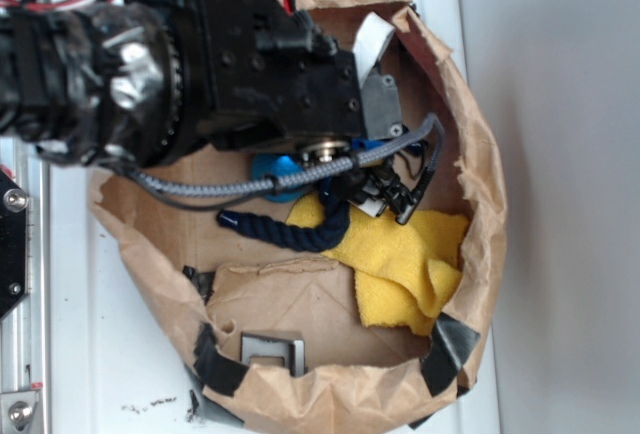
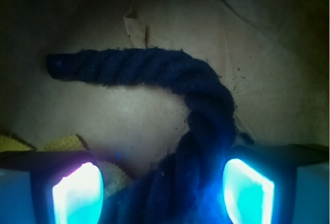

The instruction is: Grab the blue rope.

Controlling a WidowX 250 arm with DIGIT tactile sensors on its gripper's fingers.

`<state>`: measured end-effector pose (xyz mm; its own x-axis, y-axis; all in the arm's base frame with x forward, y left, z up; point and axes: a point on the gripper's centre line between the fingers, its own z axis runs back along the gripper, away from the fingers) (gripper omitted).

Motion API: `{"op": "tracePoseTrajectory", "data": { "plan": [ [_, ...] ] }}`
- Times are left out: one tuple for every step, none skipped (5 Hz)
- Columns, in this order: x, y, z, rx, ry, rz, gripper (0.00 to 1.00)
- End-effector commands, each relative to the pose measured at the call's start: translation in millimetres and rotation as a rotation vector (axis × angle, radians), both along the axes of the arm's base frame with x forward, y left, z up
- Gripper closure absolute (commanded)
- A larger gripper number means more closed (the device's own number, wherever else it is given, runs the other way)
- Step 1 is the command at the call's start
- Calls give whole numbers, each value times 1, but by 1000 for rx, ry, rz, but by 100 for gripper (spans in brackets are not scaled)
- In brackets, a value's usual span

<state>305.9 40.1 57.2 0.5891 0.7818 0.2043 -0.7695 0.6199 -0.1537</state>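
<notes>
Reaching: black robot arm with a grey braided cable comes from the left into a rolled-down brown paper bag [image 1: 478, 204]; its gripper [image 1: 375, 194] sits low over the bag floor
Gripper state: wrist view shows two glowing blue-lit finger pads [image 2: 77, 195], one either side of the rope; jaws stand partly apart with the rope filling most of the gap; the right pad touches or nearly touches the strands, the left pad shows a sliver of clear space; a firm clamp cannot be told
Task thing: thick, dark navy twisted rope [image 2: 198, 115] runs up from between the fingers, then bends away to the left, ending in a rounded tip; in the exterior view the rope [image 1: 290, 232] trails leftward from beneath the gripper across the paper floor
Cloth: crumpled yellow towel [image 1: 410, 264] lies under and just beyond the gripper, touching the rope; its corners show at the lower left of the wrist view
Ball: round teal-blue ball [image 1: 275, 174] sits just beside the gripper, partly hidden by the wrist
</notes>
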Motion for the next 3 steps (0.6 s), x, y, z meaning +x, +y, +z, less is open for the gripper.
{"op": "tracePoseTrajectory", "data": {
  "plan": [
    [2,-3,9,24,-29,-21,100],
    [1,0,10,43,-27,-14,100],
    [1,5,18,48,-36,-9,100]
  ]
}}
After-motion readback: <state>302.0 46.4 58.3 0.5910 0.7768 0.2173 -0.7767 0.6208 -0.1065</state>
